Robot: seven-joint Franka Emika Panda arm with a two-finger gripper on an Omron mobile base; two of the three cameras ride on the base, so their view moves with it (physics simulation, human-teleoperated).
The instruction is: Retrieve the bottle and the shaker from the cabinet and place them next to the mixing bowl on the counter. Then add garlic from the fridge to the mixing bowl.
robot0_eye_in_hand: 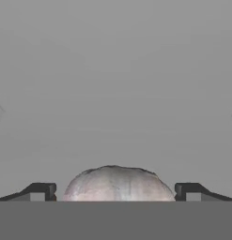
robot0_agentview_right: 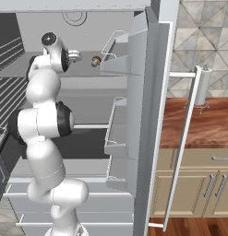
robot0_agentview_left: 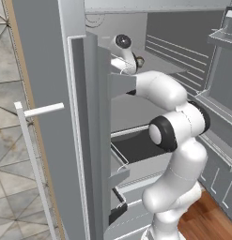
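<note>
The garlic, a pale papery bulb, sits low in the hand view between my two dark fingertips, with a narrow gap on each side. My gripper is open and holds nothing. The right base view shows the garlic on the fridge's upper grey shelf, just ahead of my gripper. The left base view has the garlic peeking out behind my wrist. The bottle, the shaker and the mixing bowl are out of view.
The fridge stands open, with my arm reaching into it. Its door with wire-railed bins is close on my right, and another grey panel stands to my left. A paper towel holder stands on the wooden counter.
</note>
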